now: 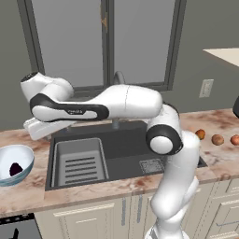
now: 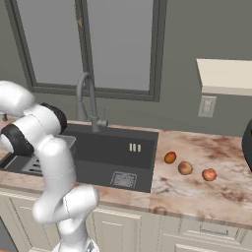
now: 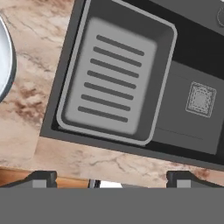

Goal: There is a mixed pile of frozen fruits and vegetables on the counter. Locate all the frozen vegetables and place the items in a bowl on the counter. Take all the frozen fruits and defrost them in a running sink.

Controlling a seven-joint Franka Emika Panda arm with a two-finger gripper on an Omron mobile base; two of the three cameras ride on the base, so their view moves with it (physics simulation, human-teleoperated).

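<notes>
Tool (image 3: 111, 177) is seen in the hand view with its two dark tips set wide apart and nothing between them; it looks down over the near-left part of the sink (image 1: 121, 149), above the ribbed tray insert (image 3: 111, 83). Arm is stretched left across the basin.

Progress, judged from what lies where: one dark purple lump (image 1: 16, 168) is seen inside the bowl (image 1: 14, 179), which sits on the worktop (image 1: 28, 193) left of the sink, so one vegetable looks placed. Three pieces are left on the worktop right of the sink, in a row, near one another but apart: an orange ball (image 2: 170, 157) nearest the basin, a brown oval (image 2: 185, 168) in the middle, a reddish ball (image 2: 209, 174) farthest right. So the brown oval is judged still owed to the bowl and both fruits to the sink. No water is seen at the faucet (image 2: 86, 98); running is not confirmed.

Surface: pinkish-brown marbled stone over cream cabinet fronts. Farther back a grey wall, a large window behind the faucet, a wall outlet (image 2: 206, 106) at right, and a pale shelf edge above it.
</notes>
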